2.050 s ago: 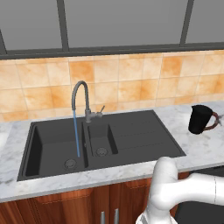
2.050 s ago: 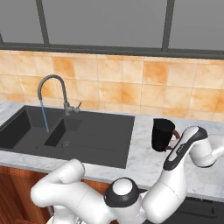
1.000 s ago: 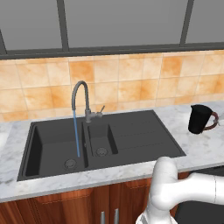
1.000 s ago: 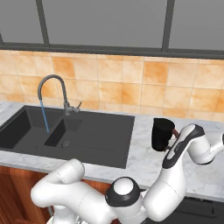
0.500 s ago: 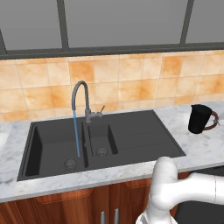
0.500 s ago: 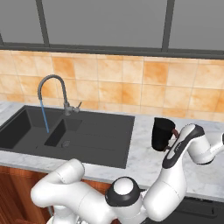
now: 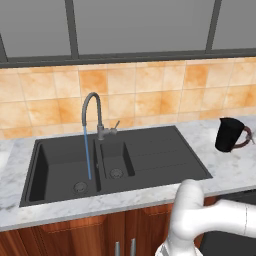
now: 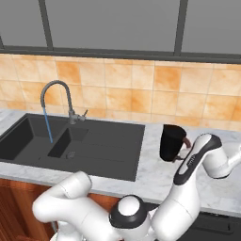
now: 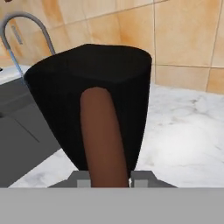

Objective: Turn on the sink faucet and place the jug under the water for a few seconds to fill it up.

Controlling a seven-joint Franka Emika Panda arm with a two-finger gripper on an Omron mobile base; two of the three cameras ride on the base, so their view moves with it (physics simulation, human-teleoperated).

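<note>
The jug (image 8: 171, 141) is held slightly tilted just above the marble counter (image 8: 155, 174) to the right of the sink (image 7: 150, 155), well apart from the sink faucet (image 7: 93, 112), whose water (image 7: 87, 152) falls into the large basin. In the hand view the gripper (image 9: 109, 180) has its jaws nearly closed, clamped on the jug's reddish-brown handle (image 9: 103, 140).
</note>
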